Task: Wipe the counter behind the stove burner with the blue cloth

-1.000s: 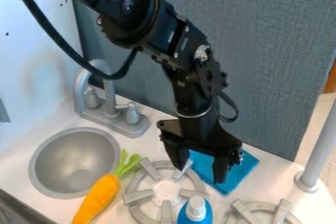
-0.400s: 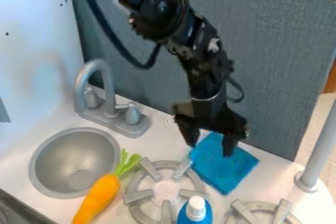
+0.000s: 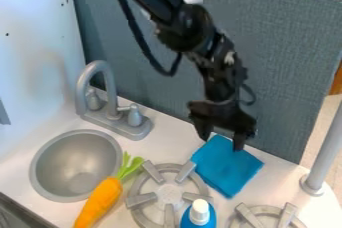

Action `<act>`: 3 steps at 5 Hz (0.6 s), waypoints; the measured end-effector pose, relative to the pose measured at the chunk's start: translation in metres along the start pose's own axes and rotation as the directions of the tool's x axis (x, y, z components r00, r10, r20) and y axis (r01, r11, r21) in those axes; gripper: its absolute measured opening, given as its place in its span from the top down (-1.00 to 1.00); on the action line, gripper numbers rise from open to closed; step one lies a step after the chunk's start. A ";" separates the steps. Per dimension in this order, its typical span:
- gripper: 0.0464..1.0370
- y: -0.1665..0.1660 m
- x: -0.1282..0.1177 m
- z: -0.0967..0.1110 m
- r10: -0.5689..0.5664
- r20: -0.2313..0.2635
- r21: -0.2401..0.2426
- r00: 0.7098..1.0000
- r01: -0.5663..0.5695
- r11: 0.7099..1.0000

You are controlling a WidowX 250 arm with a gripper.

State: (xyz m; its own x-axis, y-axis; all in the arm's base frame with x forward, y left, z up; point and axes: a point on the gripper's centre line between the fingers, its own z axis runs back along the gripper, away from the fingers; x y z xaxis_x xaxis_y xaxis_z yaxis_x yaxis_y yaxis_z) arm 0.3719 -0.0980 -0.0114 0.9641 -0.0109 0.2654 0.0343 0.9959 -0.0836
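Nearest: blue bottle (image 3: pixel 199 219), white cap, beside the left burner (image 3: pixel 138 201); orange carrot (image 3: pixel 99 203) near the round sink (image 3: pixel 75 165). Farther back, blue cloth (image 3: pixel 227 166) flat on the counter (image 3: pixel 175 148). Tool (image 3: pixel 221 141) at cloth's far edge, fingers apart; contact cannot be determined. Behind: grey panel (image 3: pixel 277 62).
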 end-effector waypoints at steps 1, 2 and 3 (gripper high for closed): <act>-0.93 -0.001 0.006 -0.029 -0.033 0.017 0.029 0.999 0.033 0.999; -0.93 -0.004 0.010 -0.048 -0.052 0.019 0.029 0.998 0.052 0.998; -0.93 -0.001 0.009 -0.062 -0.063 0.019 0.032 0.998 0.063 0.998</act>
State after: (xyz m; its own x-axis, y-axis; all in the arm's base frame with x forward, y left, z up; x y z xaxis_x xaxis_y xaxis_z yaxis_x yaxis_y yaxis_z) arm 0.3968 -0.1050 -0.0688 0.9547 -0.0722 0.2888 0.0863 0.9956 -0.0363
